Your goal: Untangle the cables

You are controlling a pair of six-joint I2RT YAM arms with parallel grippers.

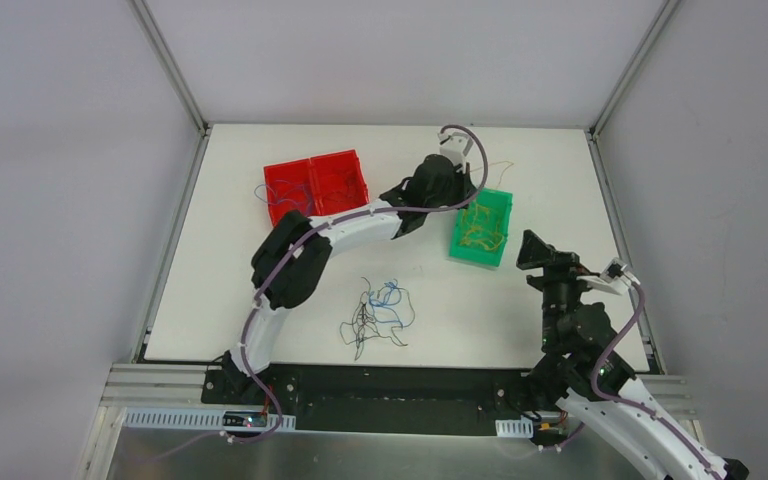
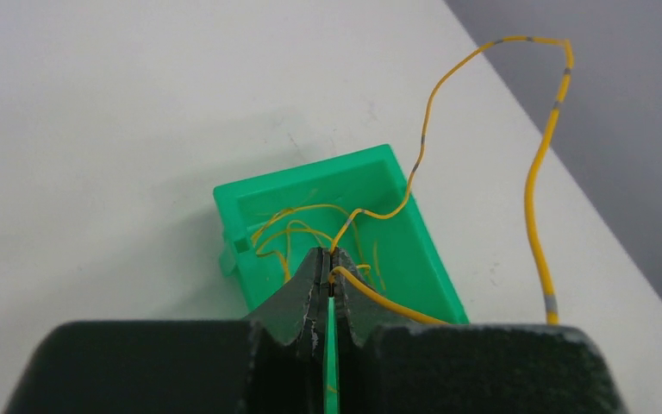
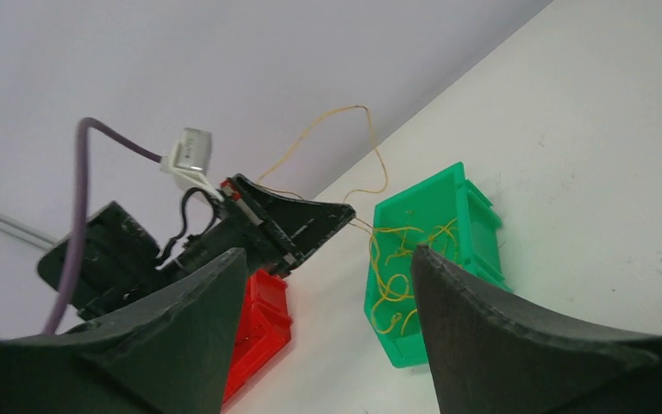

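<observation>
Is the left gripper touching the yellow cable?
Touching. The left wrist view shows the left gripper shut, with the yellow cable pinched between its fingertips and trailing out of them on both sides.

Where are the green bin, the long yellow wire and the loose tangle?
green bin (image 2: 310, 170), left wrist view, far rim.
yellow wire (image 2: 530, 194), left wrist view, right side of its loop.
loose tangle (image 1: 365, 318), top view, black strands near its middle.
</observation>
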